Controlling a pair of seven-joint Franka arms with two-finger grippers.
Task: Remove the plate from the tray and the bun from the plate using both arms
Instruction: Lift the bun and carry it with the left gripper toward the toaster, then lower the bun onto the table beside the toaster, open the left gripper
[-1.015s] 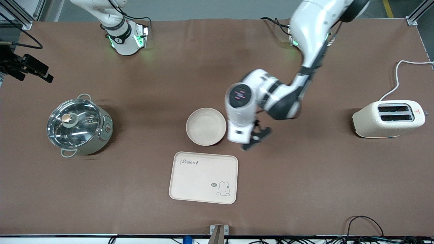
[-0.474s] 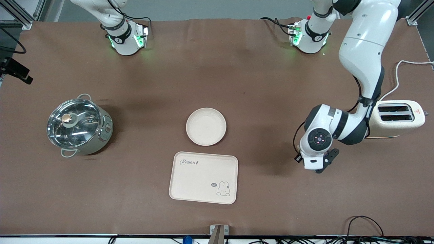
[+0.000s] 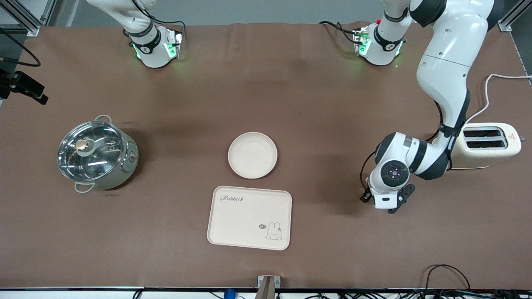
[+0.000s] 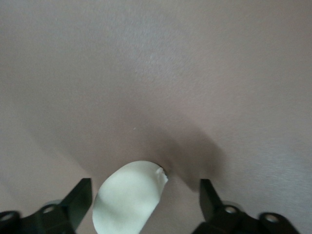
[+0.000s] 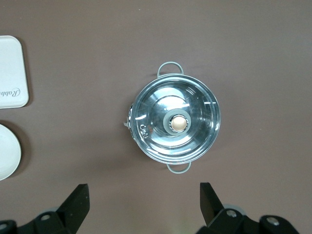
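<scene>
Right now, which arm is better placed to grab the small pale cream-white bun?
Left. The left gripper hangs open over the bun, a finger on either side. The right gripper, open, is high over the lidded steel pot.

Brown-covered table (image 3: 266, 83) carried five things. Round cream-beige plate (image 3: 252, 155) sat mid-table; flat cream rectangular rabbit-printed tray (image 3: 249, 217) lay just nearer the front camera, apart from it. Steel glass-lidded pot (image 3: 96, 154) stood toward the right arm's end, cream two-slot toaster (image 3: 482, 145) toward the left arm's end. Pale oblong bun (image 4: 129, 197) lay on the cloth.
</scene>
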